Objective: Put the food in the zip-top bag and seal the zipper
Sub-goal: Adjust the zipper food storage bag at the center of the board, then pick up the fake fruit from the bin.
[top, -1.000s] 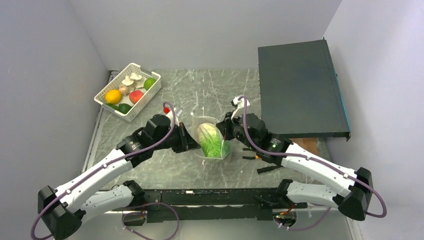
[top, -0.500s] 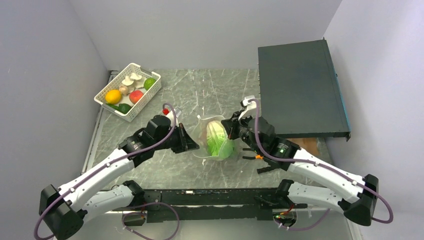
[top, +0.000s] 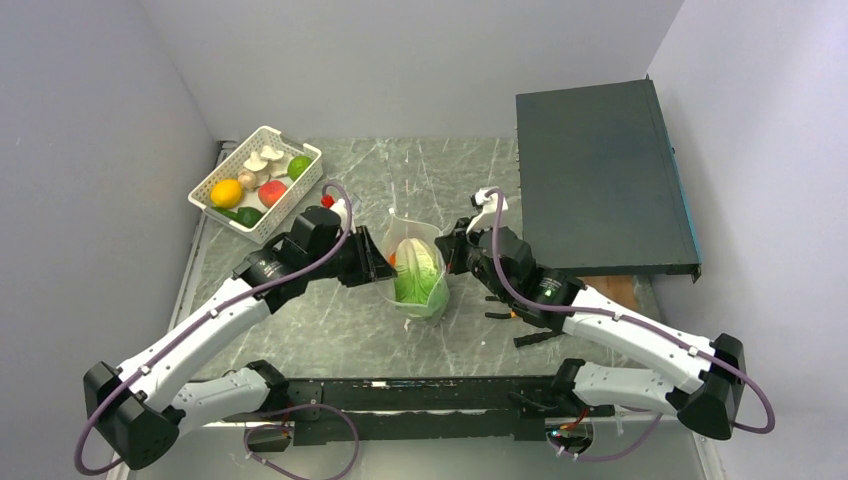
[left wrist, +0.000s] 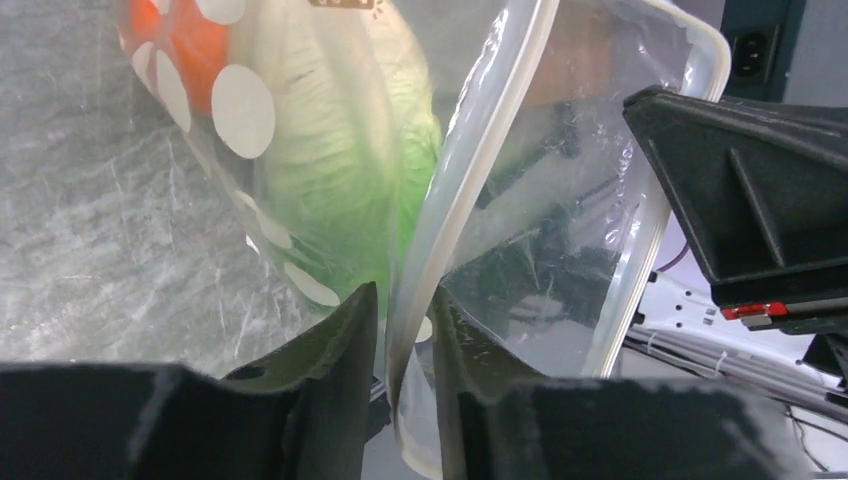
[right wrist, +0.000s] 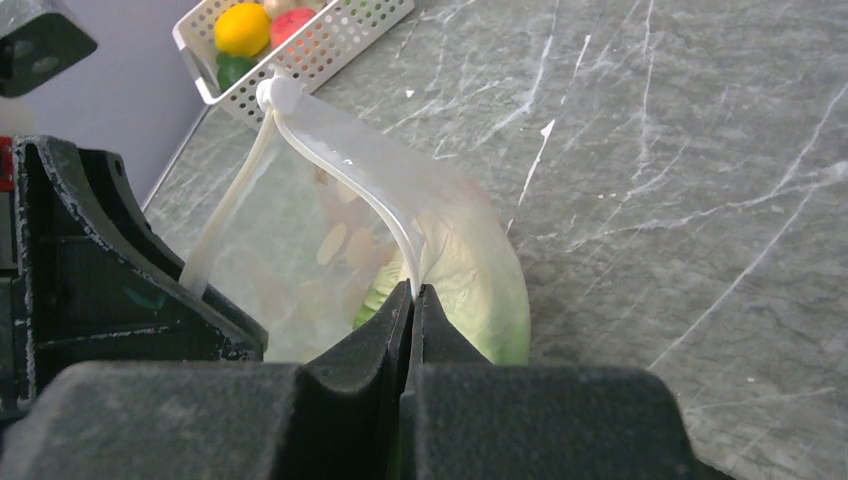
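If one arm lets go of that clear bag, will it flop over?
Unlikely. The bag is thin crinkled film, seemingly upright only because fingers pinch its rim. The lettuce fills it, and it still stands with the left fingers open. The thicker rim may hold its curve.

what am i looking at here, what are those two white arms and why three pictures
They are two robot arms bolted to a table's near edge. The wide picture comes from a fixed camera above; the other two come from a small camera on each wrist. On the marble table sit a white basket of fruit and mushrooms and a dark flat box. The right fingers pinch and the left fingers are open around the rim of a clear bag, with a lettuce inside.
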### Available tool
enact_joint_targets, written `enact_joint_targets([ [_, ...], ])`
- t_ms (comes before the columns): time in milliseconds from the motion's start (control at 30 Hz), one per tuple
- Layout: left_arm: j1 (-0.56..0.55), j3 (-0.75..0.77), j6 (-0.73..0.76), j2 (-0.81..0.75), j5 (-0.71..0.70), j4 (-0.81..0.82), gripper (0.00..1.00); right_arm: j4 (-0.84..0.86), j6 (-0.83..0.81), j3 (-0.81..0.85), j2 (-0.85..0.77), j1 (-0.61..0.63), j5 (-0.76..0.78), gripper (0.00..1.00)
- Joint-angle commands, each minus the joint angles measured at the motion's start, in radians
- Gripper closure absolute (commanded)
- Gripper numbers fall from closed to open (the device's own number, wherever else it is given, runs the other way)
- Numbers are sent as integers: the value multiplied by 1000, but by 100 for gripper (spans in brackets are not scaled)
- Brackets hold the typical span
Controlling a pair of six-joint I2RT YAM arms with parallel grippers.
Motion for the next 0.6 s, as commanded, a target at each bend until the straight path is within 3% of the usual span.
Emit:
enact_joint_targets([
  [0, 13, -6, 22, -6, -10, -8, 59, 5, 74, 67, 19, 2, 105, 100],
  [100, 19, 9, 48, -34, -60, -64, 45, -4, 122, 74, 34, 1, 163, 100],
  [133, 25, 17, 65, -46, -79, -94, 43, -4, 168, 65, 34, -1, 215, 96],
  [233, 80, 60, 120, -82, -142, -186, 38, 18, 232, 21, 14, -17, 261, 100],
  [333, 166, 94, 172, -116, -154, -262, 37, 96, 175, -29, -1, -19, 237, 100],
  [567, 404, 155, 318, -124, -198, -322, 31, 29, 26, 34, 71, -17, 173, 100],
])
